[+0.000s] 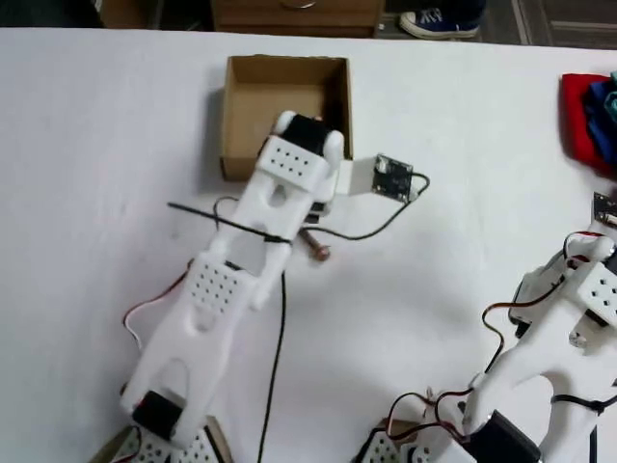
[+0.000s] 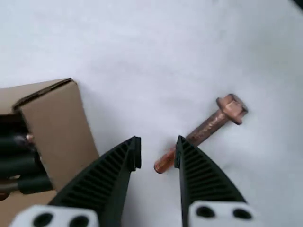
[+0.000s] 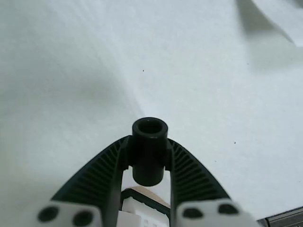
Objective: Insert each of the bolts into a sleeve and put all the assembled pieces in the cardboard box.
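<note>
Fingers (image 2: 116,177) of left gripper (image 2: 157,152) apart beside bolt (image 2: 208,125); right gripper (image 3: 149,152) around sleeve (image 3: 149,135)

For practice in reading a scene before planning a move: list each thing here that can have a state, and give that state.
bolt: lying loose, not in a sleeve.
sleeve: gripped, bore empty.
cardboard box: open, dark pieces inside.
left gripper: open, at the bolt's tip.
right gripper: shut on the sleeve.

Bright, even light; soft shadows
</note>
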